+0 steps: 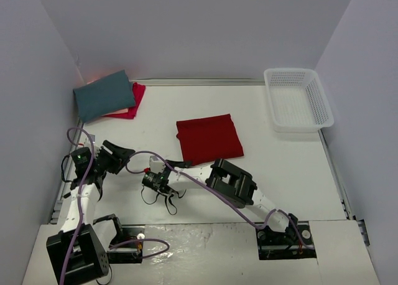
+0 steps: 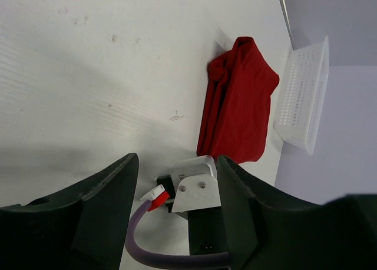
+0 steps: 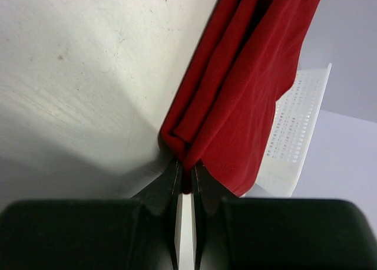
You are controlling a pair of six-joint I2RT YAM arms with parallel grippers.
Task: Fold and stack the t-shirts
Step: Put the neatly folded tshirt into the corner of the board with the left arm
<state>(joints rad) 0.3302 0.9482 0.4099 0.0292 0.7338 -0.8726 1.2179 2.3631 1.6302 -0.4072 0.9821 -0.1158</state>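
One red t-shirt [image 3: 235, 75] corner sits in right gripper [image 3: 187, 167].

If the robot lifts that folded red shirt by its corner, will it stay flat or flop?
Probably flop: the red shirt is soft cloth, with rounded, wrinkly folds. The layers would likely slide open, since the right gripper seems to pinch only one corner.
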